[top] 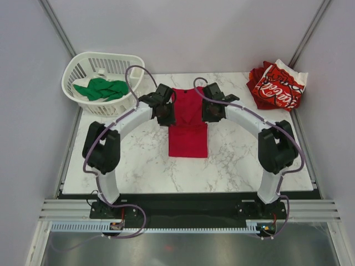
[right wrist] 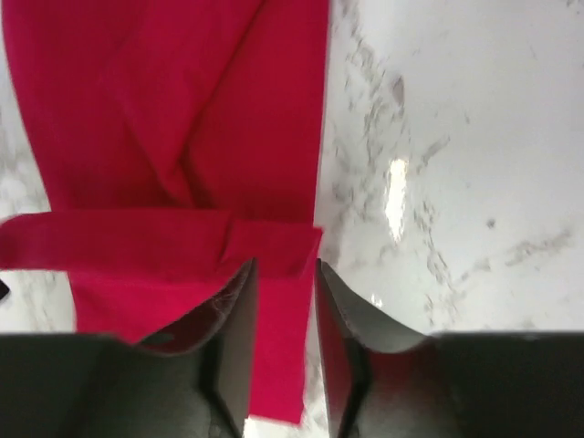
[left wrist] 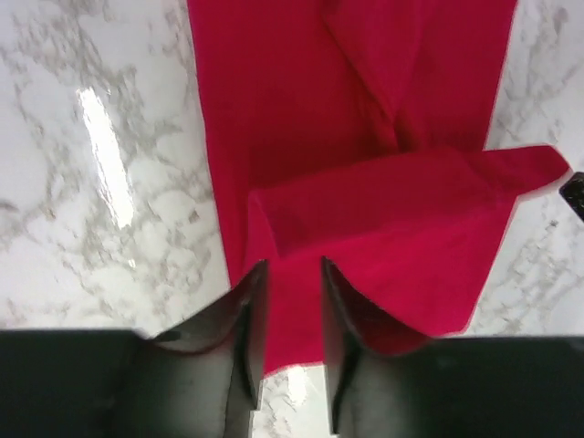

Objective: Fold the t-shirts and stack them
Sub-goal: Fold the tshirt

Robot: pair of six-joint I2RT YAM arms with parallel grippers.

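The marble table (top: 138,166) is showing bare surface across its near half and in the bands between the centre strip of cloth and each side edge. Its two far corners are being taken up, so the open room is lying near and to the sides.

The left arm (top: 108,149) and right arm (top: 274,147) are rising from the near edge. Their elbows are pushing outward toward the side edges, and their forearms are bending inward to meet at the far middle, wrists tipping downward.

The white slatted basket (top: 83,64) is standing at the far left corner, near the left forearm.

The crimson tee (top: 188,138) is lying at the table's centre as a long narrow strip running near to far, its long edges straight and well inside the table edges. Around its middle a flap is crossing over the strip between the two wrists.

The red-and-white tee (top: 277,86) is lying bundled at the far right corner, reaching over the edge there.

The green tee (top: 102,88) is lying crumpled inside the basket.

The left gripper (left wrist: 286,310) is opening above the flap's left side, with nothing in the narrow gap between its fingers (left wrist: 246,319). The right gripper (right wrist: 278,310) is opening by the flap's right side in the same way, just inside the strip's right edge.
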